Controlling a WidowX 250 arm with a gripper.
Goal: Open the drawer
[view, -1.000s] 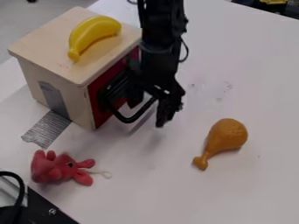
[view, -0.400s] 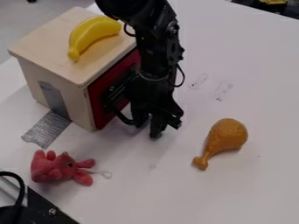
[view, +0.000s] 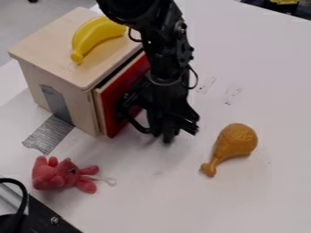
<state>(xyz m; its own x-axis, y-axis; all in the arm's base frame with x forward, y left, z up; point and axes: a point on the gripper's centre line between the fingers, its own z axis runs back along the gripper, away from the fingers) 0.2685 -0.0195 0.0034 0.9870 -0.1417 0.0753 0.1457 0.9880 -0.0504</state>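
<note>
White tabletop [view: 267,91] supports a wooden cabinet [view: 48,50]; a yellow toy banana [view: 92,37] rests on top. Drawer [view: 111,111], red-fronted, protrudes slightly from the cabinet. Black gripper [view: 162,138] grips the black handle [view: 138,127], pulling the drawer open. Toy drumstick [view: 236,141] lies at view right, red plush toy [view: 54,175] at lower left.

Black arm angled downward; pincer [view: 166,138] hangs low.
</note>
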